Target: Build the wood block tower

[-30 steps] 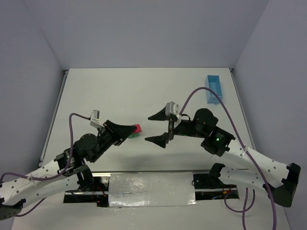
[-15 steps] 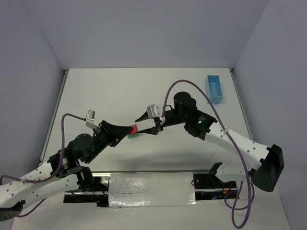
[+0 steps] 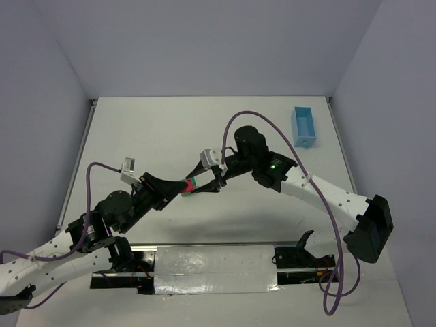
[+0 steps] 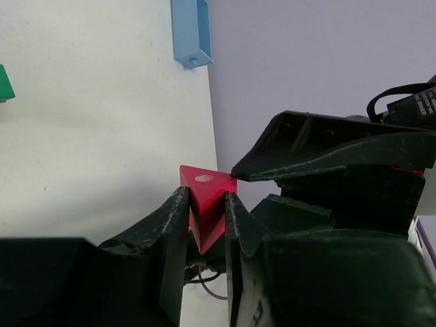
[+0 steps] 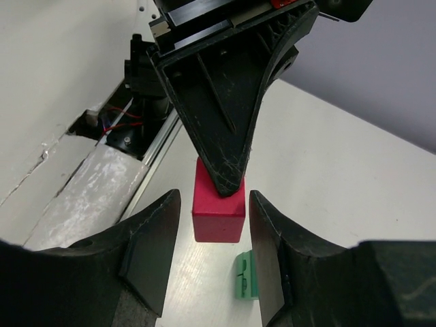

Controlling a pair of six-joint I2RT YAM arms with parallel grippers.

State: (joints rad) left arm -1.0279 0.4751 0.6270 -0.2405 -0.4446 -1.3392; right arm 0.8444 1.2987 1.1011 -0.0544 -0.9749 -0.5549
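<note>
Top external: the left gripper [image 3: 182,188] is out over the middle of the table [image 3: 150,129], fingers clamped on the red block [image 3: 188,184], which is held off the surface; the right gripper [image 3: 201,182] meets it from the right, tip to tip; the blue box [image 3: 303,127] sits far right, well apart. I read this as a mid-air hand-over of the roof piece.

Left wrist: one red block [image 4: 204,180], triangular face showing, pinched between both fingers; a right finger tip touches its corner; one green block [image 4: 4,83] lies on the table at the left edge of the view; one blue box is beyond.

Right wrist: the right fingers stand apart, one on each side of the red block [image 5: 218,214], with a sliver of table showing on the left side; not clamped, as far as I can see; the green block [image 5: 244,276] lies on the table just beside.

Next call: the right fingers must close squarely on the flat sides before the left lets go. Count: one red, one green, one box, two grippers.
</note>
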